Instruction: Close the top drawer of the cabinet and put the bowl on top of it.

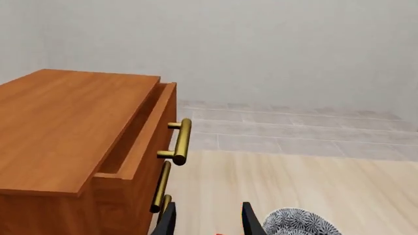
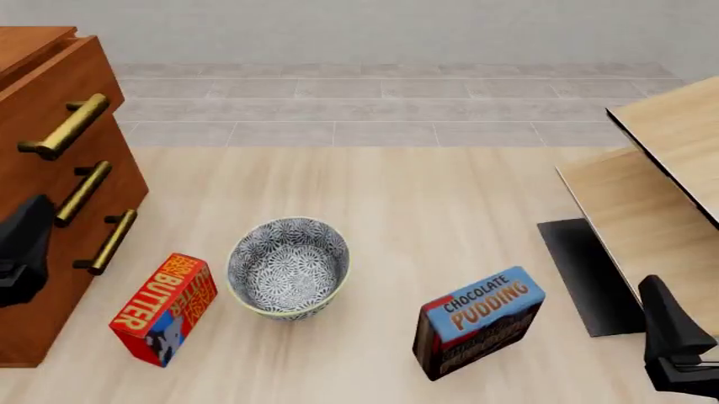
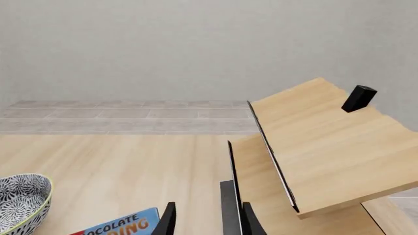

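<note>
Left gripper [image 1: 205, 220] near open top drawer [image 1: 140, 134]

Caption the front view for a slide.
Patterned bowl sits on the table between a butter box and a pudding box, beside the cabinet whose top drawer stands open.

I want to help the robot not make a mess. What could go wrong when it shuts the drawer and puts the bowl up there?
1. The top drawer is open a little. If it isn't pushed fully in, the job stays half done.
2. The bowl sits between the butter box and the pudding box, so a hand reaching in might bump one.
3. The cabinet top is high, so a loose grip on the round bowl might drop it.
</note>
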`<control>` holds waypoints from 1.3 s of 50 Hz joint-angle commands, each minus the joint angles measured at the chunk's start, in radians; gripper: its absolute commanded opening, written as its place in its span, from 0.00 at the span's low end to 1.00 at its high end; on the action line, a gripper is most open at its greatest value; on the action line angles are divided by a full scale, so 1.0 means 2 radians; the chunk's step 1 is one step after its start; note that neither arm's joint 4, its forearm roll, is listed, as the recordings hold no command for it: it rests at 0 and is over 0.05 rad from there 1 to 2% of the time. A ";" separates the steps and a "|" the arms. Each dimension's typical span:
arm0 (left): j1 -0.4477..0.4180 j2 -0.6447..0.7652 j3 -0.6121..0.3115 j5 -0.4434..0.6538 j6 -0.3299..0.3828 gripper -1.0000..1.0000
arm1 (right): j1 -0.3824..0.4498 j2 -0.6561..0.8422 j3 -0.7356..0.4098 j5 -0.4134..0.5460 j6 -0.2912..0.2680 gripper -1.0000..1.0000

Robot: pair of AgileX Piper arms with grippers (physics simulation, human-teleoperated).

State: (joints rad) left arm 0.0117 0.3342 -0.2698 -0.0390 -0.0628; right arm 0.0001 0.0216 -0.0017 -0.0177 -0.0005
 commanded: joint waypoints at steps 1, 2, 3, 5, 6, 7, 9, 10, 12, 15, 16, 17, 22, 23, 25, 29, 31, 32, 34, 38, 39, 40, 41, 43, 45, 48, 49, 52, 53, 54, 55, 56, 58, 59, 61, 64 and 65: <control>0.004 0.035 -0.008 -0.014 -0.008 1.00 | 0.000 -0.003 0.000 0.003 0.000 1.00; 0.006 0.040 -0.007 -0.017 -0.008 1.00 | 0.000 -0.003 0.000 0.003 0.000 1.00; 0.006 0.041 -0.007 -0.019 -0.006 1.00 | 0.000 -0.003 0.000 0.003 0.000 1.00; 0.007 0.042 -0.006 -0.022 -0.005 1.00 | 0.000 -0.003 0.000 0.003 0.000 1.00; 0.013 0.049 -0.004 -0.025 -0.019 1.00 | 0.000 -0.003 0.000 0.003 0.000 1.00; 0.012 0.049 -0.004 -0.027 -0.011 1.00 | 0.000 -0.003 0.000 0.003 0.000 1.00; 0.012 0.052 -0.002 -0.030 -0.009 1.00 | 0.000 -0.003 0.000 0.003 0.000 1.00; 0.013 0.056 -0.002 -0.032 -0.011 1.00 | 0.000 -0.003 0.000 0.003 0.000 1.00; 0.013 0.062 -0.001 -0.036 -0.010 1.00 | 0.000 -0.003 0.000 0.003 0.000 1.00; 0.010 0.072 0.001 -0.044 -0.012 1.00 | 0.000 -0.003 0.000 0.003 0.000 1.00; 0.010 0.076 0.001 -0.047 -0.012 1.00 | 0.000 -0.003 0.000 0.003 0.000 1.00; 0.010 0.079 0.001 -0.049 -0.013 1.00 | 0.000 -0.003 0.000 0.003 0.000 1.00; 0.010 0.092 0.000 -0.058 -0.013 1.00 | 0.000 -0.003 0.000 0.003 0.000 1.00; 0.008 0.092 -0.001 -0.058 -0.012 1.00 | 0.000 -0.003 0.000 0.003 0.000 1.00; 0.005 0.090 -0.003 -0.057 -0.015 1.00 | 0.000 -0.003 0.000 0.003 0.000 1.00; 0.006 0.103 -0.001 -0.070 -0.014 1.00 | 0.000 -0.003 0.000 0.003 0.000 1.00; 0.006 0.107 -0.001 -0.073 -0.013 1.00 | 0.000 -0.003 0.000 0.003 0.000 1.00; 0.004 0.114 -0.003 -0.078 -0.015 1.00 | 0.000 -0.003 0.000 0.003 0.000 1.00; 0.004 0.119 -0.003 -0.082 -0.012 1.00 | 0.000 -0.003 0.000 0.003 0.000 1.00; 0.003 0.143 -0.001 -0.099 -0.013 1.00 | 0.000 -0.003 0.000 0.003 0.000 1.00; 0.003 0.145 0.000 -0.103 -0.010 1.00 | 0.000 -0.003 0.000 0.003 0.000 1.00; 0.003 0.148 0.000 -0.105 -0.011 1.00 | 0.000 -0.003 0.000 0.003 0.000 1.00; 0.003 0.155 0.002 -0.111 -0.012 1.00 | 0.000 -0.003 0.000 0.003 0.000 1.00; 0.004 0.159 0.004 -0.117 -0.010 1.00 | 0.000 -0.003 0.000 0.003 0.000 1.00; 0.008 0.166 0.006 -0.124 -0.011 1.00 | 0.000 -0.003 0.000 0.003 0.000 1.00; 0.018 0.163 0.012 -0.128 -0.018 1.00 | 0.000 -0.003 0.000 0.003 0.000 1.00; 0.023 0.159 0.014 -0.128 -0.021 1.00 | 0.000 -0.003 0.000 0.003 0.000 1.00; 0.042 0.157 0.021 -0.136 -0.018 1.00 | 0.000 -0.003 0.000 0.003 0.000 1.00; 0.042 0.157 0.021 -0.136 -0.018 1.00 | 0.000 -0.003 0.000 0.003 0.000 1.00; 0.045 0.161 0.022 -0.138 -0.017 1.00 | 0.000 -0.003 0.000 0.003 0.000 1.00; 0.046 0.163 0.022 -0.139 -0.018 1.00 | 0.000 -0.003 0.000 0.003 0.000 1.00; 0.050 0.167 0.023 -0.140 -0.019 1.00 | 0.000 -0.003 0.000 0.003 0.000 1.00; 0.055 0.167 0.023 -0.141 -0.016 1.00 | 0.000 -0.003 0.000 0.003 0.000 1.00; 0.061 0.167 0.023 -0.139 -0.016 1.00 | 0.000 -0.003 0.000 0.003 0.000 1.00; 0.066 0.163 0.023 -0.135 -0.013 1.00 | 0.000 -0.003 0.000 0.003 0.000 1.00; 0.069 0.162 0.022 -0.133 -0.013 1.00 | 0.000 -0.003 0.000 0.003 0.000 1.00; 0.070 0.159 0.022 -0.133 -0.012 1.00 | 0.000 -0.003 0.000 0.003 0.000 1.00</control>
State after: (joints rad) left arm 0.1113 0.6542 -0.2331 -0.3001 -0.0918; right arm 0.0001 0.0215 -0.0017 -0.0177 -0.0004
